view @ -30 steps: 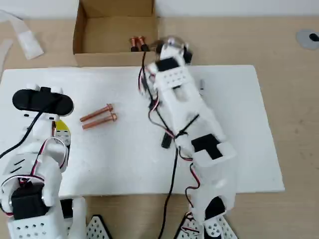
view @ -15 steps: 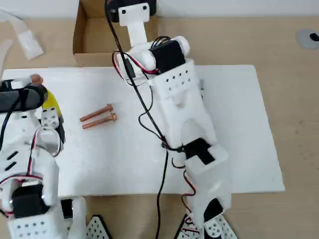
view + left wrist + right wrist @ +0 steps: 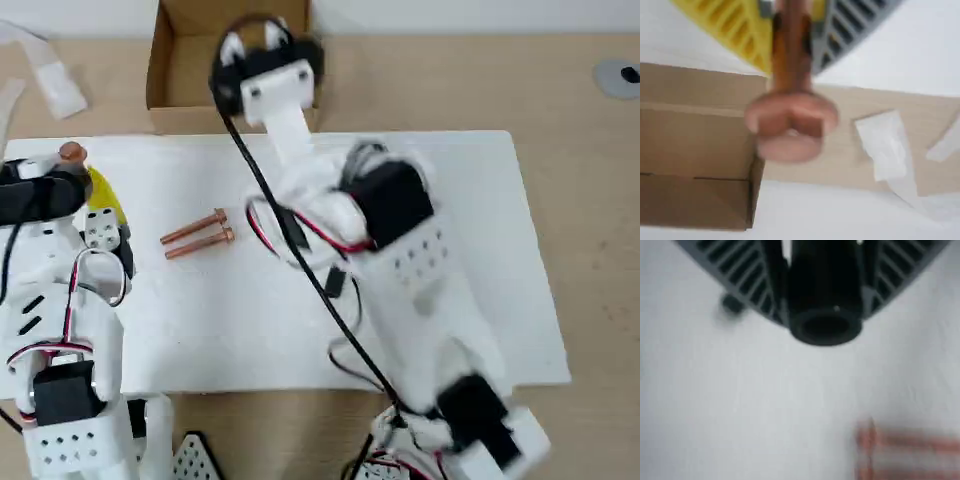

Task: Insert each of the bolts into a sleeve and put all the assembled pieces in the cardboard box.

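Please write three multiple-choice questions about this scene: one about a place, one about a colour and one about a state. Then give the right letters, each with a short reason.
1. Where do the two loose bolts lie?
A. in the box
B. on the white mat
C. on the bare wood

2. What colour is the sleeve in the right gripper?
A. yellow
B. copper
C. black

3. What is the state of the left gripper?
A. shut on a bolt
B. shut on a sleeve
C. open and empty

Answers:
1 B: the high view shows them side by side on the mat.
2 C: the tube between the grey fingers is black.
3 A: a copper bolt sits between its yellow and grey fingers.
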Tool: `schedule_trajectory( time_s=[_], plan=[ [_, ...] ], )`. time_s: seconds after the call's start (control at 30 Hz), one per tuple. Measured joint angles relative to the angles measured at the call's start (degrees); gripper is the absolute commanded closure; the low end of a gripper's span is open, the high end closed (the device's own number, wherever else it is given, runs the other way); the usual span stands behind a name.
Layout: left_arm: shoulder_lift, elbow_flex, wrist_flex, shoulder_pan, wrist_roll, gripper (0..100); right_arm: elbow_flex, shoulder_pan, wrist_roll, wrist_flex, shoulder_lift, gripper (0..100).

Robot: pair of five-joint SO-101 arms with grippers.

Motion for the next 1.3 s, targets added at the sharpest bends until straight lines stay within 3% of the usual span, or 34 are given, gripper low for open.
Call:
schedule_trajectory(
  time_s=[0.1,0.23,0.43,0.77,1.0,1.3],
  plan=[
    [0.00,0.00,0.00,1.23,4.84,100,12.66,0.00,0.00,-1.58,-7.12,98.9],
    [0.00,-0.26,0.00,6.59,10.11,100,28.66,0.00,0.00,-11.34,-14.59,98.9],
    [0.00,-4.22,0.00,14.24,11.60,100,53.10,0.00,0.00,-36.48,-25.76,98.9],
    [0.00,-5.54,0.00,15.21,12.75,100,82.99,0.00,0.09,-74.99,-45.45,98.9],
    [0.00,-10.55,0.00,16.53,25.93,100,93.27,-5.10,6.68,-85.01,-55.91,98.9],
    [0.00,-13.89,0.00,33.14,22.95,100,99.60,-8.70,9.58,-89.14,-62.77,98.9]
  ],
)
